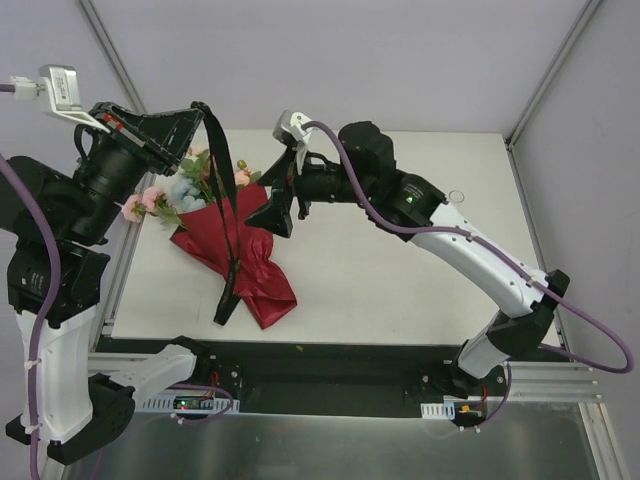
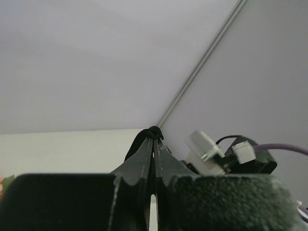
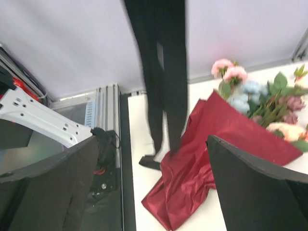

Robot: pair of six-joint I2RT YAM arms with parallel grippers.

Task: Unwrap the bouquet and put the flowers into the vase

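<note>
The bouquet (image 1: 240,262) lies on its side on the worktop (image 1: 380,285). Its dark red crinkled paper is slack and spread, with the crumpled tail pointing toward the near edge. The flowers (image 1: 185,190) poke out at the far left end: pink, peach and mauve roses, pale blue blossoms and green leaves. Its black ribbon (image 1: 228,210) is pinched at the top in the closed left hand (image 1: 200,106). It hangs in 2 strands, whose ends reach the worktop beside the paper. The vase (image 1: 457,196) shows only as a faint clear rim, well apart to the right.
</note>
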